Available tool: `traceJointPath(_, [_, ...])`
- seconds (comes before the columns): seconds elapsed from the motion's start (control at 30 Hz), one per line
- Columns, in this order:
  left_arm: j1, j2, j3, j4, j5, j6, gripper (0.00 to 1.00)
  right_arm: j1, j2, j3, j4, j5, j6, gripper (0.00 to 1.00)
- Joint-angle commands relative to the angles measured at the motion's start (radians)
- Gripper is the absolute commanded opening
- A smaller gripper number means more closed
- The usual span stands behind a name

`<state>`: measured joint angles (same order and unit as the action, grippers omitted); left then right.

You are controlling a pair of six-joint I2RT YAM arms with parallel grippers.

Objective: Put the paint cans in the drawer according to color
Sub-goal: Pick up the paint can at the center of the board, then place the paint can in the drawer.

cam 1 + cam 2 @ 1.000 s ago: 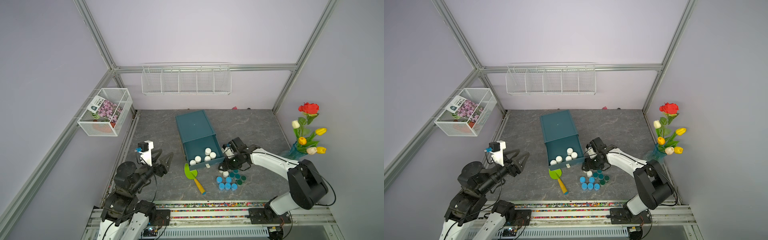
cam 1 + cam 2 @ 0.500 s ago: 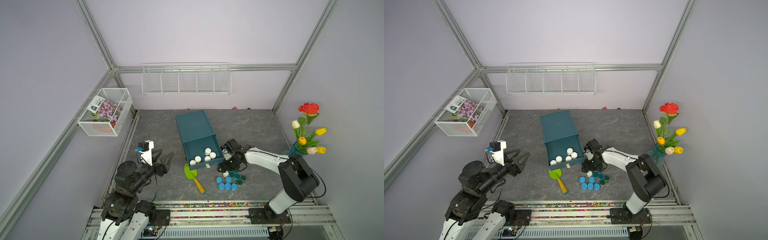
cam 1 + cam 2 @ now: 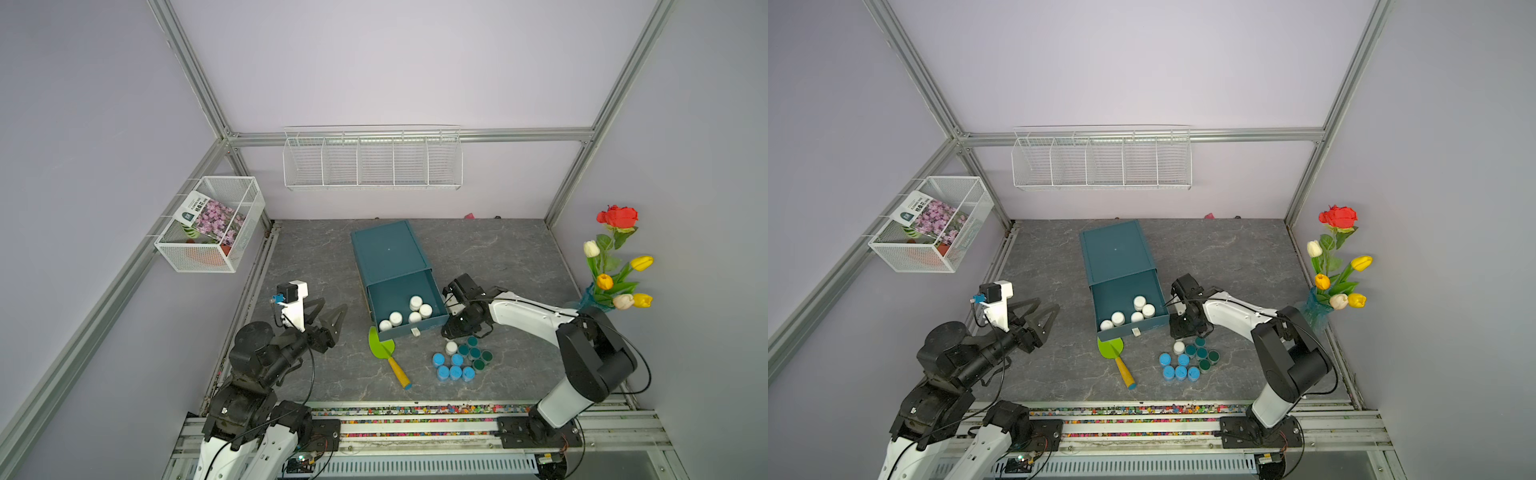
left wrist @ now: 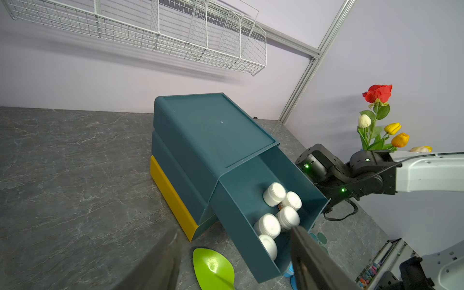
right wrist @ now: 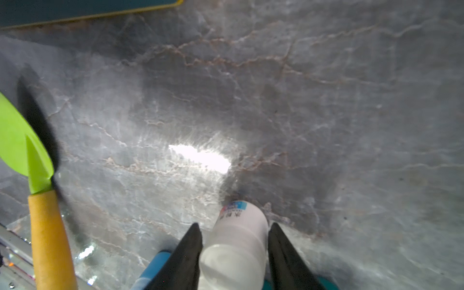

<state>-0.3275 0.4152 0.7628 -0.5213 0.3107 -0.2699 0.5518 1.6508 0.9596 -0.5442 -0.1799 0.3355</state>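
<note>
- Now at the right gripper (image 5: pixel 234 224): holding a white jar (image 5: pixel 236 241) just picked up, a finger close against each side; one other white jar left on the table.
- Flanked that way, probably, to lift it clear of the blue jars (image 3: pixel 455 372) and dark teal jars (image 3: pixel 475 353) crowded close by the fingers.
- Likely bound for the open drawer (image 3: pixel 405 330) right beside the gripper, to join the five white jars (image 3: pixel 415 302) lying there, one colour together.
- Folded at the elbow, wrist bent down, fingers pointing at the table.
- Left gripper (image 3: pixel 333 303) spread and empty, raised well apart to the left of the drawer, facing it.
</note>
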Motion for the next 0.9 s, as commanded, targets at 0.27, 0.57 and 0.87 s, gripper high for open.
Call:
traceJointPath(0.27, [-0.003, 0.0, 0.003, 0.017, -0.003, -0.007, 0.71, -0.015, -0.068, 0.044, -0.105, 0.13, 0.036, 0.22])
traceJointPath(0.57, [-0.003, -0.001, 0.004, 0.006, -0.007, 0.0, 0.71, -0.005, -0.296, 0.299, -0.325, 0.243, 0.076, 0.14])
traceJointPath(0.87, [-0.003, 0.004, 0.002, 0.016, -0.005, 0.008, 0.71, 0.282, -0.13, 0.724, -0.418, 0.287, -0.03, 0.13])
